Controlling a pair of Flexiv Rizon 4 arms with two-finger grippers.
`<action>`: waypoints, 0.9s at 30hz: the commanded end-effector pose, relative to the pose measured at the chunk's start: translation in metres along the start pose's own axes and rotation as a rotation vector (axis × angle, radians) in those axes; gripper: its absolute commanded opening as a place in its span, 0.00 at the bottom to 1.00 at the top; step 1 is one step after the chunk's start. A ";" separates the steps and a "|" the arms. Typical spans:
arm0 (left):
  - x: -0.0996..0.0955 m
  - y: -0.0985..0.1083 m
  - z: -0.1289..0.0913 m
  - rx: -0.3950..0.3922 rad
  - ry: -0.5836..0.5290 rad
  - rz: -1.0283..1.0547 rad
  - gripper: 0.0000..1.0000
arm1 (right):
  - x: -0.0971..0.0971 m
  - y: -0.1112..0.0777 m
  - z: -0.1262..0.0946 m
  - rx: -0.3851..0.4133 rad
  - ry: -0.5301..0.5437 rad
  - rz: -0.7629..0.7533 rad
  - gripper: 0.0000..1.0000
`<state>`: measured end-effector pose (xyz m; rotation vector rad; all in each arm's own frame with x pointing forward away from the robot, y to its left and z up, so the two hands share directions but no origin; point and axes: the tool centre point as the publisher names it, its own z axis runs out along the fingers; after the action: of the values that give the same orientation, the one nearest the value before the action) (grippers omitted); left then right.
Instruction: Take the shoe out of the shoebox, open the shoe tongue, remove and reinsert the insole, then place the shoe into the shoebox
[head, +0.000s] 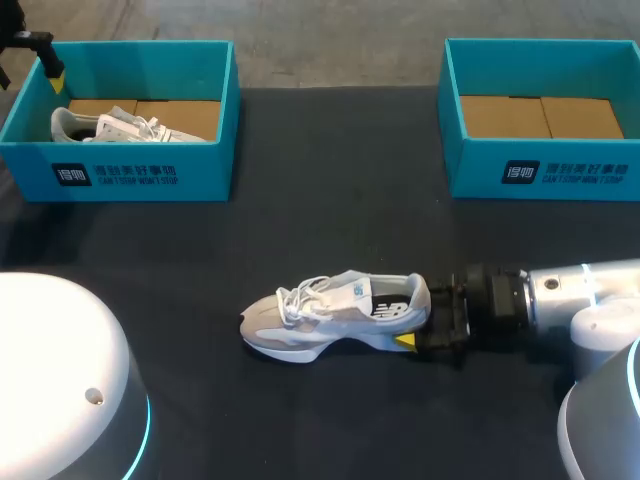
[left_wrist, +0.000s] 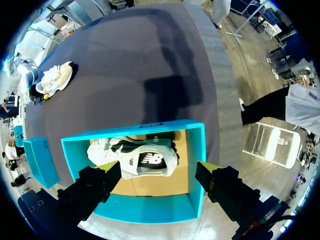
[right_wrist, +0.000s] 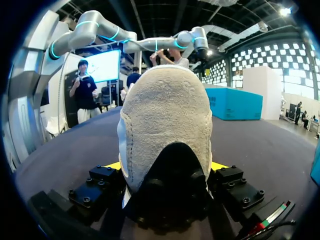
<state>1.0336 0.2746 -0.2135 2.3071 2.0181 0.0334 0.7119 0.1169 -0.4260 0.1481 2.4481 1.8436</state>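
Observation:
A grey and white shoe (head: 335, 312) stands on its sole in the middle of the black table, toe to the left. My right gripper (head: 415, 325) is at its heel (right_wrist: 165, 125) and stands open, a yellow-tipped finger on each side of the heel. My left gripper (left_wrist: 157, 170) hangs open and empty above the left teal shoebox (left_wrist: 130, 131), which holds a second white shoe (left_wrist: 137, 160). In the head view this gripper (head: 45, 60) shows at the box's far left corner. The left wrist view also takes in the shoe on the table (left_wrist: 52, 79), far ahead.
A second teal shoebox (head: 540, 170) stands at the back right with only its cardboard floor showing. The left shoebox (head: 130, 175) stands at the back left. Bare black tabletop lies between the boxes and around the shoe.

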 end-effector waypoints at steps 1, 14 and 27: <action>0.000 -0.001 0.000 -0.002 0.002 0.001 1.00 | 0.009 -0.001 0.005 0.009 -0.019 0.005 0.00; 0.000 -0.001 0.000 -0.002 0.002 0.001 1.00 | 0.016 0.001 0.009 0.015 -0.050 -0.007 0.14; 0.000 -0.001 0.000 -0.002 0.002 0.001 1.00 | 0.004 0.003 0.016 0.011 -0.005 -0.012 1.00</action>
<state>1.0336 0.2747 -0.2135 2.3071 2.0181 0.0334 0.7018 0.1293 -0.4232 0.1519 2.4355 1.8157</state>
